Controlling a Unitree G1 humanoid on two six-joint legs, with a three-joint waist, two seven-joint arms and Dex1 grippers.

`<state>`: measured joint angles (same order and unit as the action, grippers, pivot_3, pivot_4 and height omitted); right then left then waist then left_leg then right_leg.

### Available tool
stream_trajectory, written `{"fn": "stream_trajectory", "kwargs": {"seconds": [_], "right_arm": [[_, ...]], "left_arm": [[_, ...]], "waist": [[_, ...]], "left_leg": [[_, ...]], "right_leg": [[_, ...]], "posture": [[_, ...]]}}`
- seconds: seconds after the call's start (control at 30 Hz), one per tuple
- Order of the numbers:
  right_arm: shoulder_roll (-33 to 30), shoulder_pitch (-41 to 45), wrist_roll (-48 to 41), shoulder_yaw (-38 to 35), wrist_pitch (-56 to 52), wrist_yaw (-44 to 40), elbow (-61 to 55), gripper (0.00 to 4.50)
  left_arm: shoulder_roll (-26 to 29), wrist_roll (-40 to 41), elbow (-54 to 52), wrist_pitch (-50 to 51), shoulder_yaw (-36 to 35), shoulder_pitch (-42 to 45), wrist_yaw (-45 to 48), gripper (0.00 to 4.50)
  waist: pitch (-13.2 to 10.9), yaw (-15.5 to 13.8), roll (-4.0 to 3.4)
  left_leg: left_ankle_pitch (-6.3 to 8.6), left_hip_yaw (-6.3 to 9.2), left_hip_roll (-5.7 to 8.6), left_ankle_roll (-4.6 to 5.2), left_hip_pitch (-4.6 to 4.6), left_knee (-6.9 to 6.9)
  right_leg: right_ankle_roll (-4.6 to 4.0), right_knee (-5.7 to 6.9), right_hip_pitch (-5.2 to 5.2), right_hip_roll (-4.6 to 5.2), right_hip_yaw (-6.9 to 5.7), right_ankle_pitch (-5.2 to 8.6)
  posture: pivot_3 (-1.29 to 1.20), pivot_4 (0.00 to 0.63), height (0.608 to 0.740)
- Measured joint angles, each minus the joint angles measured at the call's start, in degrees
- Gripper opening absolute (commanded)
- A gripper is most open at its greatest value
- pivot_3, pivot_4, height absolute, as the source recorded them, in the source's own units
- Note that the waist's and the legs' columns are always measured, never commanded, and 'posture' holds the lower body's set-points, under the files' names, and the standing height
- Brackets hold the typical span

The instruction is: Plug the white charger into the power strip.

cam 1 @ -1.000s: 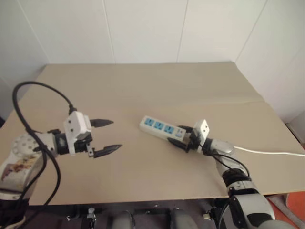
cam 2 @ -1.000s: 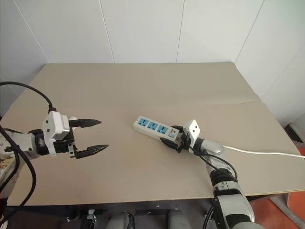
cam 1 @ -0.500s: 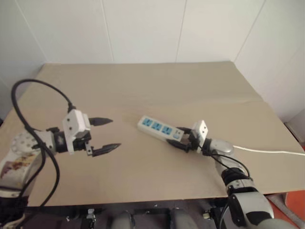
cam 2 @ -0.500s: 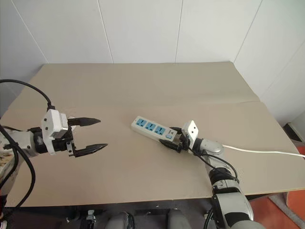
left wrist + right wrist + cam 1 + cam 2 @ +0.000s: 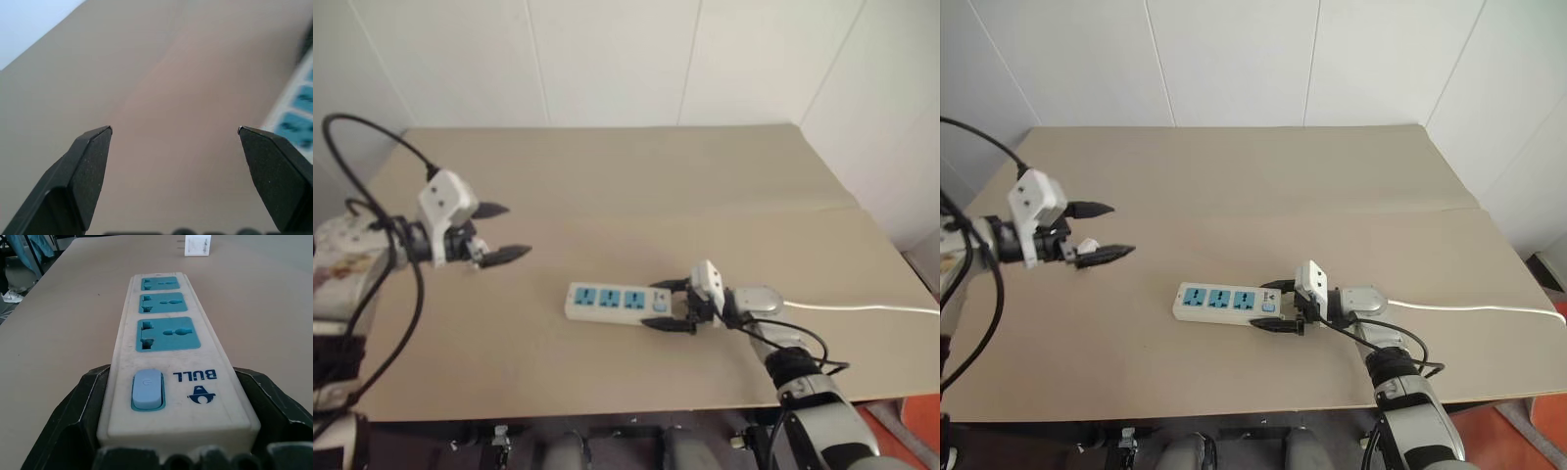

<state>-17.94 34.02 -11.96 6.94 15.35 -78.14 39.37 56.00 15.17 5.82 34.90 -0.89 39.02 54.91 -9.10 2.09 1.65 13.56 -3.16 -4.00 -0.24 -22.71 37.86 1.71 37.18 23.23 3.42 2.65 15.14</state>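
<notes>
The right hand [image 5: 1278, 305] is clamped on the strip's [image 5: 1224, 302] switch end; the left hand [image 5: 1102, 232], spread and empty, hovers at the strip's ten o'clock. The charger [image 5: 197, 245] is unplugged; pickup and plugging remain.

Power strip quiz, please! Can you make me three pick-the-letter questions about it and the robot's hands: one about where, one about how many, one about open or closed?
1. Where does the right gripper grip the power strip?
A) the switch end
B) the middle
C) the far end

2. How many blue sockets does the strip have?
A) two
B) three
C) five

3. How are the left gripper jaws?
A) shut on the charger
B) shut on nothing
C) open and empty

Answers:
1 A: its jaws press both sides next to the blue switch.
2 B: three blue faces sit in a row.
3 C: the jaws stand wide apart over the table, with nothing between them.
</notes>
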Motion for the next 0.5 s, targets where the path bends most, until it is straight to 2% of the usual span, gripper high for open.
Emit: {"fn": "stream_trajectory", "kwargs": {"seconds": [0.17,0.3,0.4,0.5], "right_arm": [[0.58,0.63,0.01,0.37,1.59,0.06,1.43,3.42],[0.74,0.89,0.06,0.69,2.05,0.05,2.09,3.42],[1.17,0.99,0.11,0.76,2.23,0.81,2.45,3.42],[1.48,0.76,0.09,0.72,2.32,1.47,2.3,3.42]], "left_arm": [[1.58,-6.17,9.27,14.26,11.47,16.44,3.36,4.5],[1.99,-17.3,25.03,19.22,29.21,35.05,16.69,4.5],[-1.1,-25.36,35.36,17.38,37.35,40.92,20.88,4.5],[-5.15,-31.53,44.43,15.39,42.71,41.93,22.22,4.5]], "waist": [[-0.01,0.49,0.01],[-0.01,0.45,0.01],[-0.01,0.53,0.01],[-0.02,0.67,0.02]], "left_leg": [[-0.01,0.05,0.0,-0.02,-0.01,-0.01],[-0.04,0.06,0.01,-0.05,0.01,-0.02],[-0.04,0.06,0.0,-0.05,0.11,-0.05],[-0.04,0.07,0.0,-0.05,0.1,-0.04]], "right_leg": [[0.01,0.01,0.04,-0.06,0.01,0.01],[0.02,0.01,0.04,-0.11,0.02,0.02],[0.03,0.03,-0.01,-0.12,0.04,0.04],[0.03,0.1,0.03,-0.13,0.07,0.03]], "posture": [[0.0,0.15,0.74],[0.0,0.15,0.74],[0.0,0.15,0.74],[0.0,0.15,0.74]]}}
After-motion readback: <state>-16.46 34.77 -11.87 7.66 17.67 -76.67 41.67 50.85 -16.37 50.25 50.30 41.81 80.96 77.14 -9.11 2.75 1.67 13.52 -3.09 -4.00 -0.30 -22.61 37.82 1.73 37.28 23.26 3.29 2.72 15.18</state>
